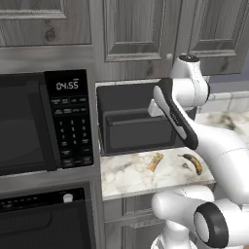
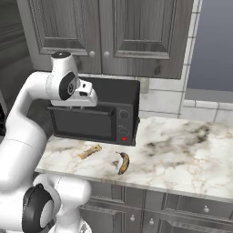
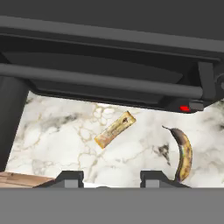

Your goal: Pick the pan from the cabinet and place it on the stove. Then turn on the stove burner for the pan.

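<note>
Grey wood-grain wall cabinet doors hang shut above the counter, each with a small round knob. The pan, the stove and its burners are out of view. My gripper is open, its two dark fingertips wide apart with nothing between them. It points down at the marble counter in front of a black toaster oven. My white hand hovers at the toaster oven's upper left corner, well below the cabinet doors.
A black toaster oven stands on the marble counter. A banana and a tan bar lie before it. A black microwave and built-in oven stand left.
</note>
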Robot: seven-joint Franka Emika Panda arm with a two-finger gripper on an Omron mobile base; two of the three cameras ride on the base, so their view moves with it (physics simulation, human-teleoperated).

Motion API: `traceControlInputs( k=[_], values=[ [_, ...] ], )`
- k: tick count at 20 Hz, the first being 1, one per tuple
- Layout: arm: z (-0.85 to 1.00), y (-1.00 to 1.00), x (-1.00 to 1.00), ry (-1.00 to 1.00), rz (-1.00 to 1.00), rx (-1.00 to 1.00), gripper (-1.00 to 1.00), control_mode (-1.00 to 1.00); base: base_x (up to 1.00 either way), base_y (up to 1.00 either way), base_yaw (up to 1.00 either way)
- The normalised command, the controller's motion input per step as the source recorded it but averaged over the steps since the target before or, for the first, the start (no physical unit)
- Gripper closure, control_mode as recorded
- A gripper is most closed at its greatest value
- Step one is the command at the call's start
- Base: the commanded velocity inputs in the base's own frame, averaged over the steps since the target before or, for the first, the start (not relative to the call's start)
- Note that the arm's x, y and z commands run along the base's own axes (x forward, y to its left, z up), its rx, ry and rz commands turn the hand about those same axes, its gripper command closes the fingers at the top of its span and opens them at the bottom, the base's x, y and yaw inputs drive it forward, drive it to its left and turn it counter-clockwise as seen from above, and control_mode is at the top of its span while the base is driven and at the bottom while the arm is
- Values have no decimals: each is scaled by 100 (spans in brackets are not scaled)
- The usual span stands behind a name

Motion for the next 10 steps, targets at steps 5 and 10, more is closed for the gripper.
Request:
traceControlInputs(
  k=[5, 10],
  values=[
    [0, -9, -27, -16, 0, 1, -100, -100, 0, 0, 0],
    [0, -19, -48, -32, 0, 0, -100, -100, 0, 0, 0]
  ],
)
